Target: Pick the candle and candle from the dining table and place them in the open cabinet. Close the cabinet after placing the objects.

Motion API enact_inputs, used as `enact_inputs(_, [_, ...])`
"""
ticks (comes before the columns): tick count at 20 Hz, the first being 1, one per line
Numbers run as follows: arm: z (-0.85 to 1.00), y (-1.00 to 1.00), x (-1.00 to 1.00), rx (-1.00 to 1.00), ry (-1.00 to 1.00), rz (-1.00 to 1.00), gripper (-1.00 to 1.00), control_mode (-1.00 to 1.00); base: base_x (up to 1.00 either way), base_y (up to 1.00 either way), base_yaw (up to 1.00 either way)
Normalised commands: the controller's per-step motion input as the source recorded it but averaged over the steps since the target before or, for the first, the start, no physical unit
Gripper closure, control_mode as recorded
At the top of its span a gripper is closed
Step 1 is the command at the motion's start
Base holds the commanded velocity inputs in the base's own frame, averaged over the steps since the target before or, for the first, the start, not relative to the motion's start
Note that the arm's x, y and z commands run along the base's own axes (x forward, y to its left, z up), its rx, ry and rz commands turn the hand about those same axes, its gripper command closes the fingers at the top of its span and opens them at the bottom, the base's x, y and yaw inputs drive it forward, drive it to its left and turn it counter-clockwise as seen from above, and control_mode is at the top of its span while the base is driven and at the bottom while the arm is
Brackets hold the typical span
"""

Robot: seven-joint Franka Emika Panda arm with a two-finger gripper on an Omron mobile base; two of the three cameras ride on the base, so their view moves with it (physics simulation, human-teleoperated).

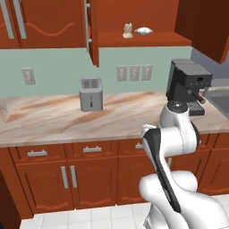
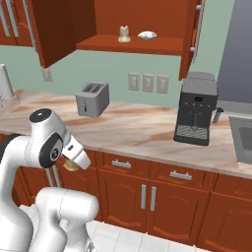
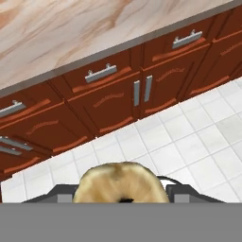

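A: What sits along the tabletop (image 1: 53, 120), going from the left?

B: A grey toaster (image 1: 91, 94) stands near the wall. Further right is a black coffee machine (image 1: 188, 85), and beyond it the edge of a sink (image 2: 242, 138).

A: And above them?

B: The wall cabinet (image 2: 133, 22) stands open, both doors swung out. On its shelf the pale cream candle (image 2: 124, 33) stands upright, with a grey-white oblong thing (image 2: 147, 35) just beside it on the right, apart from it.

A: Where is the other candle?

B: In the hand (image 3: 124, 200). In the hand view the tan-yellow candle (image 3: 120, 182) shows between the two dark fingers (image 3: 177, 193), which press in on it from both sides. From the right base camera it shows as a yellowish lump (image 2: 72, 166) under the white wrist, low in front of the drawers (image 2: 142, 172), above the white tiled floor (image 3: 189, 142).
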Motion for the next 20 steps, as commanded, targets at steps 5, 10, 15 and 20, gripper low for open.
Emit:
enact_inputs(5, [0.00,0.00,0.00,0.00,0.00,0.00,1.00,1.00,0.35,0.00,0.00])
enact_inputs(10, [0.00,0.00,0.00,0.00,0.00,0.00,1.00,1.00,0.41,0.00,0.00])
enact_inputs(15, [0.00,0.00,0.00,0.00,0.00,0.00,1.00,1.00,0.42,0.00,0.00])
enact_inputs(20, [0.00,0.00,0.00,0.00,0.00,0.00,1.00,1.00,0.25,-0.05,0.00])
